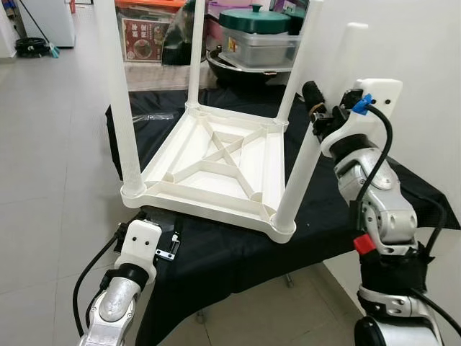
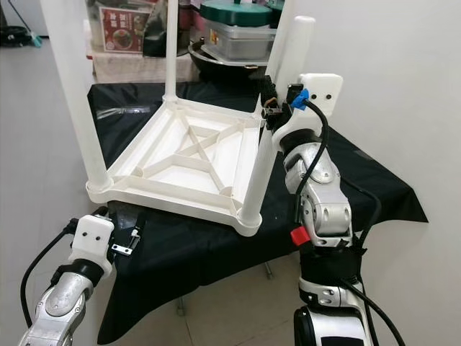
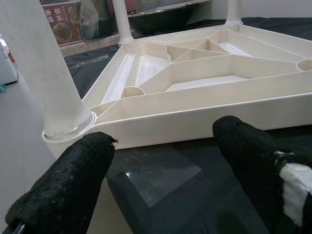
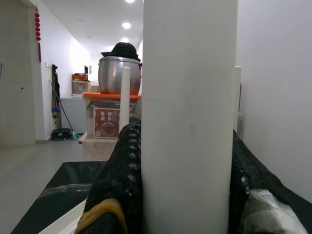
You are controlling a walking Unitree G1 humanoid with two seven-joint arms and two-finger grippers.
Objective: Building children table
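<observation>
Black-draped surface (image 1: 238, 252) against a white wall on pale floor tiles, carrying one white plastic children's table (image 1: 216, 162) laid upside down, its ribbed underside with diagonal cross-bracing facing up. Item sits toward the near edge of the surface, one corner reaching out over that edge. Four white round legs stand upright in the corner sockets: near-left leg (image 1: 115, 94), near-right leg (image 1: 306, 155), and two at the far corners. Right gripper (image 2: 268, 101), raised at the near-right corner, has its jaws closed around the near-right leg, a black finger pressed against each side of the tube. Left gripper (image 3: 165, 161), low at the near edge of the surface just before the near-left corner of the tabletop, has its jaws spread wide and holds nothing. Beyond the far edge: stacked pots and storage boxes (image 1: 256, 36), one with a printed label.
</observation>
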